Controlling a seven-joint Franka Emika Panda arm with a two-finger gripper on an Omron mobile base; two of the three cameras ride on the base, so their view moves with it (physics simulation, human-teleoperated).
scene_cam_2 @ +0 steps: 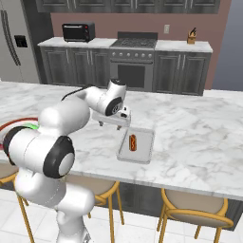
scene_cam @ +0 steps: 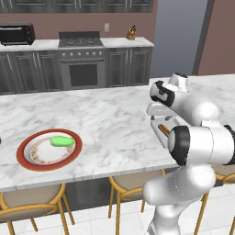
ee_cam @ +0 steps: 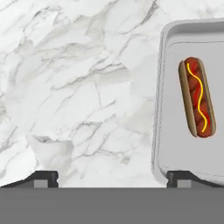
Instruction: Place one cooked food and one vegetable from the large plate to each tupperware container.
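The large plate (scene_cam: 28, 161), red-rimmed, lies at the left of the marble island and holds a green vegetable (scene_cam: 62, 141). One tupperware container (scene_cam_2: 144, 154) sits near the island's front edge, with a hot dog (scene_cam_2: 133, 141) lying in it. In the hand view the container (ee_cam: 175, 157) fills the right side, and the hot dog (ee_cam: 197, 97) with its mustard line lies lengthwise inside. My gripper (ee_cam: 113, 177) hovers over the container's left edge and the bare marble beside it. Its fingertips stand wide apart, open with nothing between them. From the right base view the hand (scene_cam_2: 114, 124) hangs just left of the container.
The marble island (scene_cam: 105, 119) stretches wide between the plate and the container. Wooden stools (scene_cam_2: 194, 209) stand under the front edge. A stove (scene_cam: 81, 64), a toaster oven (scene_cam: 16, 34) and a knife block (scene_cam: 131, 33) line the back counter.
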